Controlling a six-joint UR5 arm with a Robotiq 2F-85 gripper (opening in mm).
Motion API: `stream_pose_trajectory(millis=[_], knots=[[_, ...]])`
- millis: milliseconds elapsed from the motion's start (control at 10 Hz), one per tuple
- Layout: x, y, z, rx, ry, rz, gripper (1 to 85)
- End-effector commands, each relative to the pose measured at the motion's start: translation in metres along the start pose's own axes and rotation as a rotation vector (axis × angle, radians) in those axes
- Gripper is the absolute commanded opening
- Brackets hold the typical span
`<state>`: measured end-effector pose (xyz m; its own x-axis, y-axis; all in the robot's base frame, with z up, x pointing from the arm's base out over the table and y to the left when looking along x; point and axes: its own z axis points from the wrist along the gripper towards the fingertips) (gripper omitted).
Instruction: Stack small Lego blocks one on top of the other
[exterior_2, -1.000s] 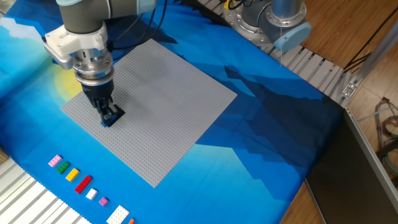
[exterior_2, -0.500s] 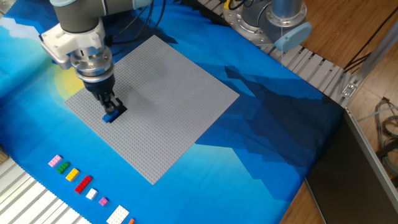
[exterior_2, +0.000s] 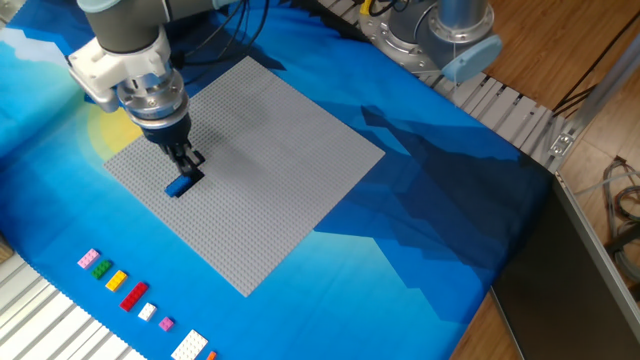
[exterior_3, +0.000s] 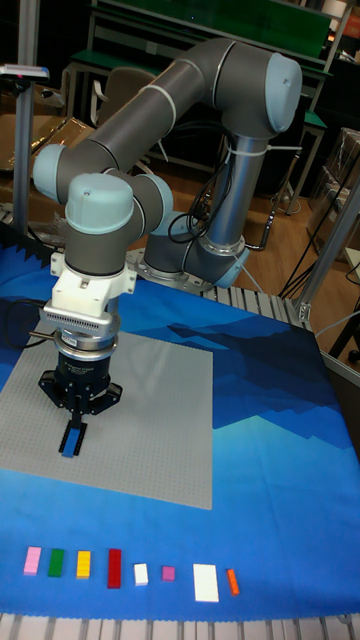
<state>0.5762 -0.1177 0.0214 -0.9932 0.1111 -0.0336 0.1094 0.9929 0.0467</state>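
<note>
A small blue Lego block (exterior_2: 180, 187) lies on the large grey baseplate (exterior_2: 270, 150), close to its left corner. My gripper (exterior_2: 189, 163) hangs just above and slightly behind the block, its dark fingers shut and holding nothing. In the tall fixed view the same blue block (exterior_3: 68, 446) shows just below the gripper (exterior_3: 75, 431), on the left part of the baseplate (exterior_3: 150, 400). Black Lego pieces show on both sides of the blue one.
A row of loose coloured bricks (exterior_2: 125, 290) lies on the blue cloth in front of the baseplate, also visible as a line of bricks (exterior_3: 115, 567). The arm's base (exterior_2: 440, 30) stands at the back right beside metal rails. The table edge drops off at the right.
The gripper held the blue block down on the baseplate, then rose slightly up and back. The block stays on the plate.
</note>
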Motion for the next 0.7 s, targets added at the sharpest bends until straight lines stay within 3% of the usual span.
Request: stream_pose_trajectory(millis=[0,600], knots=[[-0.002,-0.0007,0.0025,0.004,0.001,-0.001,1.0],[-0.0112,0.0016,-0.0006,0.003,-0.002,0.015,1.0]])
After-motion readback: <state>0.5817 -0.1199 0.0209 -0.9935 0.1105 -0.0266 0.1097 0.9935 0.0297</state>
